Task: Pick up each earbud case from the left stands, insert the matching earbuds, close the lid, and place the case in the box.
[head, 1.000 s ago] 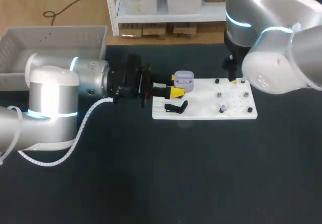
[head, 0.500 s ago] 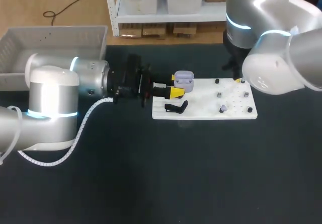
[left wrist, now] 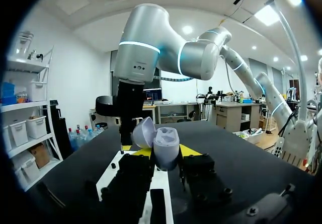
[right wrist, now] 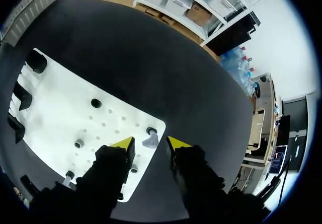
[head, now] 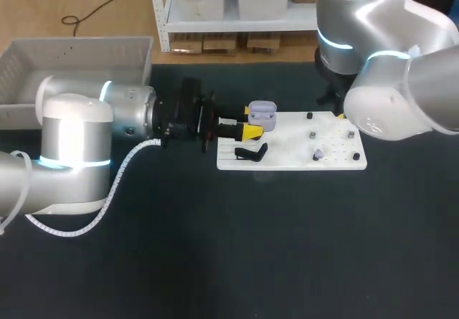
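— Right arm has slid a little toward the far right corner of the white board [head: 294,158] over the last second, and less of its yellow tip now shows from under the elbow in the head view. The left arm has not budged.

— What are the right fingers doing?

— The right fingers [right wrist: 125,143] stand apart above that corner, one tip over the board and the other over the dark bench [head: 215,247]. A small grey earbud [right wrist: 150,142] lies on the board between them. As far as I can see neither tip touches it, and it is just beside a black peg [right wrist: 151,131].

— And the case?

— The lavender earbud case [left wrist: 166,144] is clamped by the left fingers [left wrist: 192,150], with a yellow tip on each side and its lid tipped back open. It is at the left end of the board, near a black stand [head: 251,152].

— Lifted, or resting on something?

— Lifted, held in the air by the left fingers.

— Where is the box?

— The box [head: 79,43] sits at the bench's far left corner, well apart from the case.
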### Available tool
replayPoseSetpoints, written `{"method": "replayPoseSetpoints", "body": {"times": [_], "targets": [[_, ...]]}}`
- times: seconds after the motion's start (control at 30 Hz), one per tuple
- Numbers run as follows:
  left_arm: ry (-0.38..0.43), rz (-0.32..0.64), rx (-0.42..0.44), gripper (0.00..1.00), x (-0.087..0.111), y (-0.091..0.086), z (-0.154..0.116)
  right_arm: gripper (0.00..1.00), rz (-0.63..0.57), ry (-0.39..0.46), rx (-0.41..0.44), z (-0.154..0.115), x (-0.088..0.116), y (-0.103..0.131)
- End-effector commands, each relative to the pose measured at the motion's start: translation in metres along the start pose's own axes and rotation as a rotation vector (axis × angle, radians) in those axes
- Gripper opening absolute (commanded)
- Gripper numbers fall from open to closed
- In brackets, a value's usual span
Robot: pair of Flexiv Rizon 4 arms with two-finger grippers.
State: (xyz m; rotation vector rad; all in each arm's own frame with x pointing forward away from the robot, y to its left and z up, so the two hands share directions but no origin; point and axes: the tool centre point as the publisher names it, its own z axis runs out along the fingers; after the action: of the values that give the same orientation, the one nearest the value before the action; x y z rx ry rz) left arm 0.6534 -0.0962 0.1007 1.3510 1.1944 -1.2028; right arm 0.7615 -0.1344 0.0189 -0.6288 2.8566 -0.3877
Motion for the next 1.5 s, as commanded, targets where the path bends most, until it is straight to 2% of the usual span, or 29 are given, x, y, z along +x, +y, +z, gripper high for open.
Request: {"method": "replayPoseSetpoints", "body": {"times": [0.03, 0.47, 1.23, 1.3, 1.37, 1.5], "targets": [[-0.001, 0.003, -0.007, 0.0, 0.0004, -0.0017, 0.0004, 0.37, -0.004, -0.002, 0.01, 0.0017, 0.0, 0.0005], [-0.001, 0.003, -0.007, 0.0, 0.0004, -0.0017, 0.0004, 0.27, -0.013, -0.005, 0.024, 0.0041, 0.0007, 0.0], [-0.001, 0.003, -0.007, 0.0, 0.0004, -0.0017, 0.0004, 0.22, -0.018, 0.002, 0.038, 0.0096, -0.0005, -0.0002], [-0.001, 0.003, -0.007, 0.0, 0.0004, -0.0017, 0.0004, 0.16, -0.019, 0.003, 0.039, 0.0103, -0.0011, -0.0001], [-0.001, 0.003, -0.007, 0.0, 0.0004, -0.0017, 0.0004, 0.0, -0.018, 0.002, 0.041, 0.0105, -0.0015, -0.0002], [-0.001, 0.003, -0.007, 0.0, 0.0004, -0.0017, 0.0004, 0.0, -0.018, -0.001, 0.046, 0.0069, -0.0017, 0.0002]]}}
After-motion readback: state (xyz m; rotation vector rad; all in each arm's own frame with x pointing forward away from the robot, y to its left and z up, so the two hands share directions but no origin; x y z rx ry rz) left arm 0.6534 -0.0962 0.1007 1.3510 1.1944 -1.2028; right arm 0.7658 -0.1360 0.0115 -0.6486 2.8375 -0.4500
